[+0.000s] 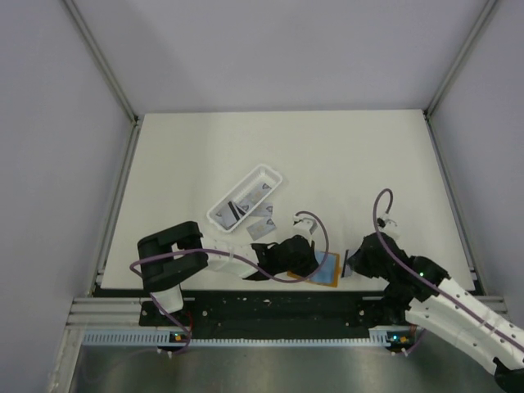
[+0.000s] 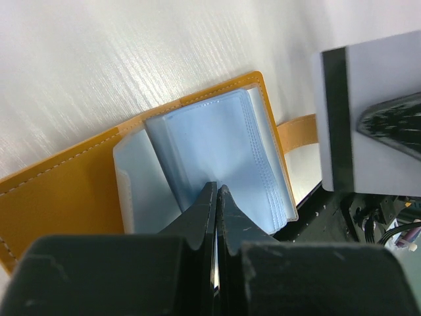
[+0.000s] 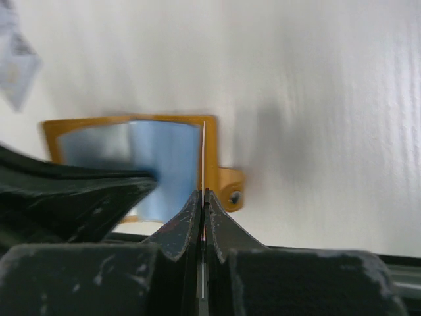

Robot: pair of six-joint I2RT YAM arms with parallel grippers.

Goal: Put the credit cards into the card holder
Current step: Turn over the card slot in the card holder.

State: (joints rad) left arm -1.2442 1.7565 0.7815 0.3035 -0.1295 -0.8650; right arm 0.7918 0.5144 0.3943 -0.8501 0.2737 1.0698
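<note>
Spare cards (image 1: 260, 229) sit mid-bench (image 1: 344, 164) by tray (image 1: 236, 188). L gripper (image 2: 216, 191), jaws shut & empty, tips on holder (image 2: 66, 191) sleeves (image 2: 217, 145) at bench's near edge. R gripper (image 3: 202, 194) pinches a card (image 2: 385, 66) just right of it. Imo: keep sleeves pinned, line card edge w/ pocket mouth, slide in slow.

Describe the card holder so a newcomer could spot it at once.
Look at the near edge of the white table, between the left gripper and the right gripper. The card holder lies open there: orange-tan cover, pale blue clear sleeves. Unlike the long white tray and loose cards farther back, it is the only orange thing.
</note>
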